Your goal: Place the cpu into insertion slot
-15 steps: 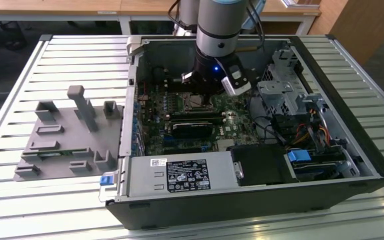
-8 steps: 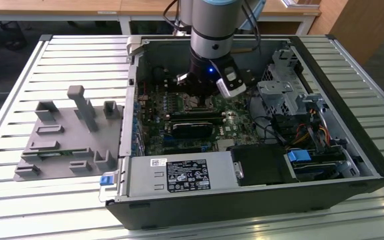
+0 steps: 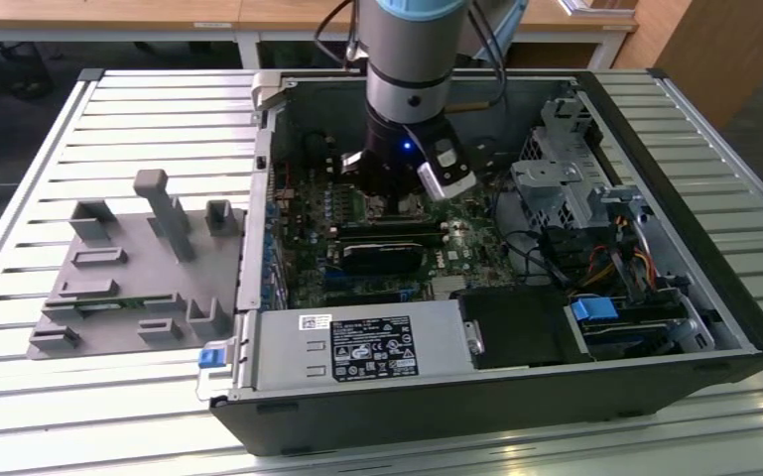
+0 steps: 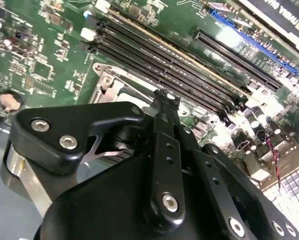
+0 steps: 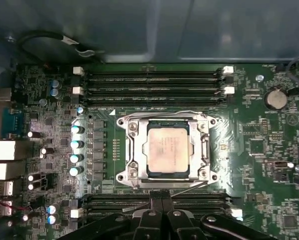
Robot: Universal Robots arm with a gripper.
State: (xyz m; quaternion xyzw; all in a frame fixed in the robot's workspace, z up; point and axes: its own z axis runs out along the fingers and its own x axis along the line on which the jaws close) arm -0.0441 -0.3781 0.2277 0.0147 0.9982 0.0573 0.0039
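In the first wrist view the cpu (image 5: pixel 167 149), a silvery-grey square chip, lies flat inside the insertion slot (image 5: pixel 131 150), whose metal frame surrounds it on the green motherboard. My gripper (image 5: pixel 162 212) is shut with nothing between its black fingers, a short way off the slot's edge over a bank of memory slots. The second wrist view shows the closed fingertips (image 4: pixel 164 97) just above a corner of the slot's frame (image 4: pixel 107 82). In the exterior view the arm reaches down into the open computer case, with the gripper (image 3: pixel 401 203) low over the board.
Long black memory slots (image 5: pixel 149 82) flank the socket on two sides. A black card (image 3: pixel 381 258), a power supply (image 3: pixel 361 347), a drive cage (image 3: pixel 560 193) and cables crowd the case. A grey fixture (image 3: pixel 136 273) stands on the slatted table at the exterior view's left.
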